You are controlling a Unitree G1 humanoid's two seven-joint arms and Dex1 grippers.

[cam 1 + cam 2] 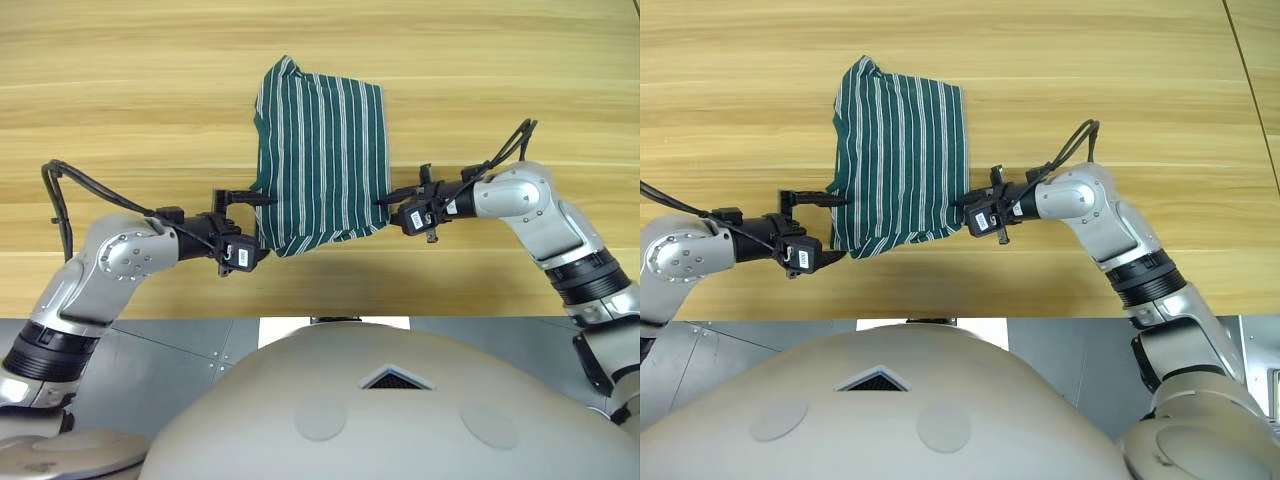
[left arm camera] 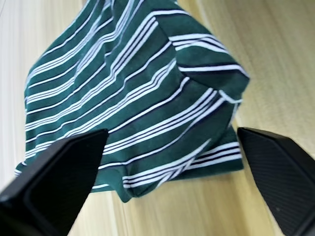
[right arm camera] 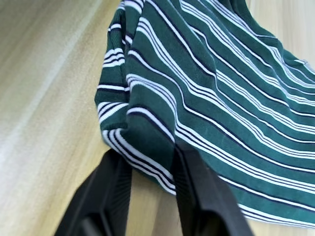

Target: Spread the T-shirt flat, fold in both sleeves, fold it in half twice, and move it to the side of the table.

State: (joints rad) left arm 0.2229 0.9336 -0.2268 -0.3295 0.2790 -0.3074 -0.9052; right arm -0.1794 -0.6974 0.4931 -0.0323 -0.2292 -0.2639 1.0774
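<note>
**Wood-grain tabletop (image 1: pixel 120 80) with part-folded T-shirt: risks at the near hem**

Pale planked surface, grey floor panels (image 1: pixel 180 340) beyond its near edge. Striped green T-shirt (image 1: pixel 320 150) lying mid-tabletop as a narrow panel, near hem rumpled. Right claw (image 1: pixel 388 203) pinching the cloth's right edge. Left claw (image 1: pixel 262 225) spread wide at the near-left corner, gripping nothing. Probable faults: one-sided pull skewing or opening the layers; left claw catching the top layer alone.

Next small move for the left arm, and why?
Probably shut the left pincer on the shirt's near-left corner. Its fingers stand wide apart on either side of that edge, gripping nothing, while the right pincer is pinched on the opposite edge. Both holds seem needed for the next fold.
</note>
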